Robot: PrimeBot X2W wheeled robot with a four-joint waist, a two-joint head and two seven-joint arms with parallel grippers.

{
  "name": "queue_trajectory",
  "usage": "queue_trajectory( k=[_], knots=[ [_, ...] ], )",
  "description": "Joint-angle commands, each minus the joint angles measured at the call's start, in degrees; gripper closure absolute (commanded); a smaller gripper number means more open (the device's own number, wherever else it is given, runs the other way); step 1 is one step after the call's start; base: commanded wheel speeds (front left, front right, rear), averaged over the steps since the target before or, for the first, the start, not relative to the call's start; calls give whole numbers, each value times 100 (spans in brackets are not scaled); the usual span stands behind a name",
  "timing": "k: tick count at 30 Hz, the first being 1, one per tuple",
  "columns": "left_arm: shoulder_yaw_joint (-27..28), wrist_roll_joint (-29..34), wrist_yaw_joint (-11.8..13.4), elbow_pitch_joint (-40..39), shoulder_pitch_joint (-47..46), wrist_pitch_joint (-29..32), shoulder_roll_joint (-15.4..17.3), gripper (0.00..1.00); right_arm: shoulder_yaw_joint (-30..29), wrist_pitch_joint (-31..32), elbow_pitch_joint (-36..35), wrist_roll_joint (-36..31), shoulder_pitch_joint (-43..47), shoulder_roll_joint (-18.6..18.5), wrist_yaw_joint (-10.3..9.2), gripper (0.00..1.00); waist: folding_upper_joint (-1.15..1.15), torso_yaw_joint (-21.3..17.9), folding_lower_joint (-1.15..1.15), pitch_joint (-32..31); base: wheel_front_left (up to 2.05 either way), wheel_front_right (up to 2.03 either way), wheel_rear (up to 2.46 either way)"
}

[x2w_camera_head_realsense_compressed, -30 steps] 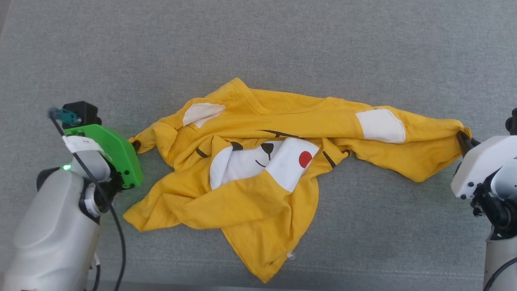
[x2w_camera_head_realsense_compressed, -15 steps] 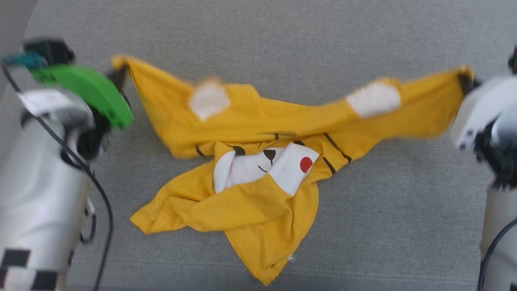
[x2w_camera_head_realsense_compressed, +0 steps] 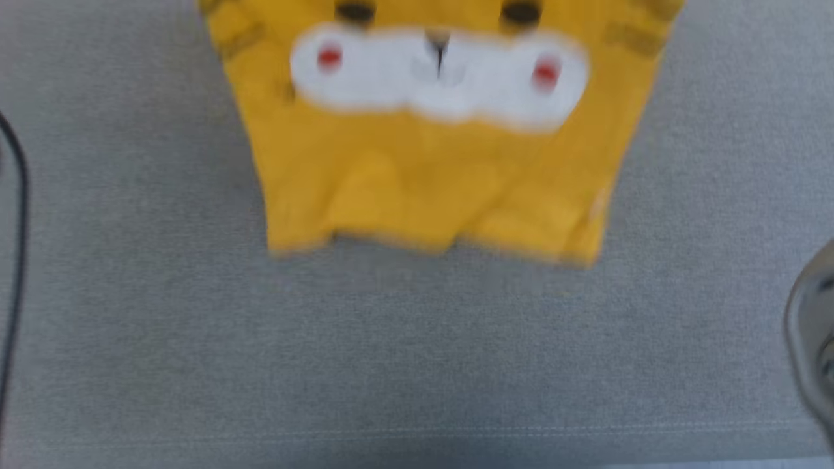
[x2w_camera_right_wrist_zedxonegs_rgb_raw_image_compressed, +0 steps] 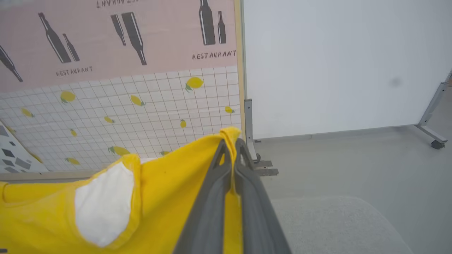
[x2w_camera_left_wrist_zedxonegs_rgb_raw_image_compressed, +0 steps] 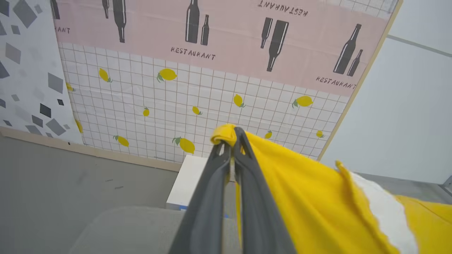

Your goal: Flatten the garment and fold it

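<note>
The yellow garment (x2w_camera_head_realsense_compressed: 430, 176) hangs spread wide above the grey surface, its print facing me: a white muzzle patch, red dots and black ovals, all blurred. Its upper part runs off the top of the head view. My left gripper (x2w_camera_left_wrist_zedxonegs_rgb_raw_image_compressed: 231, 135) is shut on one yellow corner of the garment (x2w_camera_left_wrist_zedxonegs_rgb_raw_image_compressed: 293, 197), held up in the air. My right gripper (x2w_camera_right_wrist_zedxonegs_rgb_raw_image_compressed: 231, 141) is shut on the opposite corner of the garment (x2w_camera_right_wrist_zedxonegs_rgb_raw_image_compressed: 166, 197), which stretches away to the left with a white patch on it.
The grey padded surface (x2w_camera_head_realsense_compressed: 417, 352) lies below the hanging hem. A black cable (x2w_camera_head_realsense_compressed: 18, 195) runs down the left edge and a pale arm part (x2w_camera_head_realsense_compressed: 811, 339) shows at the right. Behind stand a lemon-patterned wall panel (x2w_camera_left_wrist_zedxonegs_rgb_raw_image_compressed: 197, 102) and a white box (x2w_camera_left_wrist_zedxonegs_rgb_raw_image_compressed: 189, 183).
Both grippers have lifted the garment off the surface and pulled it wide, so the crumpled cloth now hangs open with the face print showing. The head view has shifted too.
</note>
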Motion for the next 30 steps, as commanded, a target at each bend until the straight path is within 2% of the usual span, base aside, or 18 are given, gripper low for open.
queue_trajectory(
  k=[1,3,8,11,15,23,30],
  knots=[
    [-57,229,59,42,-339,-130,97,100,-121,-219,191,-25,-413,15,20,100,0,-160,0,253,0,0,0],
    [-19,368,157,82,-726,-353,132,100,-197,-567,481,21,-919,18,20,100,0,-212,0,360,0,0,0],
    [86,551,207,61,-1527,-949,146,100,-350,-1635,1168,270,-1969,20,20,100,0,-309,0,641,0,0,0],
    [150,534,132,134,-1732,-1241,132,100,-352,-2239,1575,225,-2292,20,20,100,0,-330,0,779,0,0,0],
    [190,419,-42,364,-1635,-1447,103,100,-412,-2554,2083,128,-2355,21,20,100,0,-266,0,951,0,0,0],
    [288,18,-461,942,-815,-1920,-162,100,-303,-2857,2485,343,-1573,21,20,100,0,25,0,1018,0,0,0],
    [359,-449,-890,1264,433,-2173,-503,100,40,-3045,2083,1021,97,21,20,100,0,310,0,416,0,0,0]
  ],
)
